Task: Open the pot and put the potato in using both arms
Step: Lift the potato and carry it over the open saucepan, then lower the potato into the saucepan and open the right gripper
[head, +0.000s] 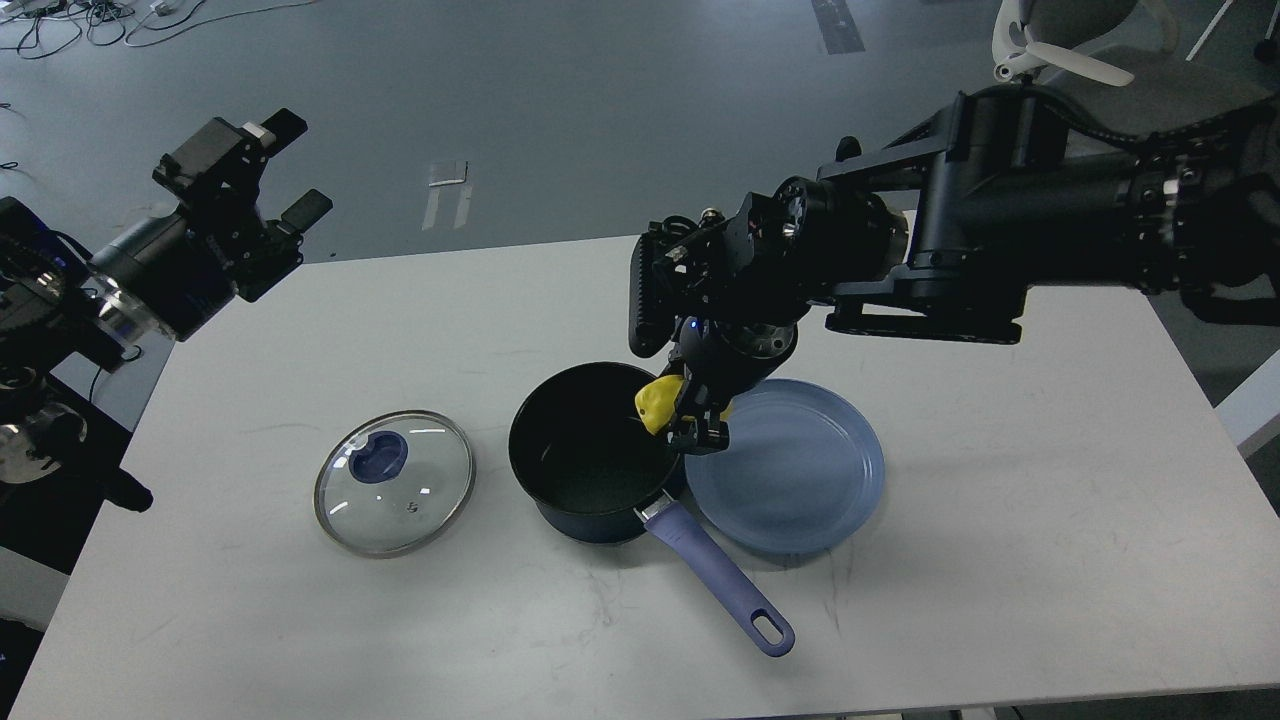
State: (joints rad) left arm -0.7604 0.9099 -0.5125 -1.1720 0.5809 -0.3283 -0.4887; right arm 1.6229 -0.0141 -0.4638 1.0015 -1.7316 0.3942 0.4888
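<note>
A dark blue pot (590,450) with a purple handle (720,580) stands open at the table's middle. Its glass lid (393,482) with a blue knob lies flat on the table to the left. My right gripper (680,410) is shut on a yellow potato (655,403) and holds it above the pot's right rim. An empty blue plate (790,470) sits just right of the pot. My left gripper (285,165) is open and empty, raised beyond the table's far left corner.
The white table (1000,540) has bare room at the right and front. A white chair (1080,50) stands behind the right arm. Cables lie on the floor at the far left.
</note>
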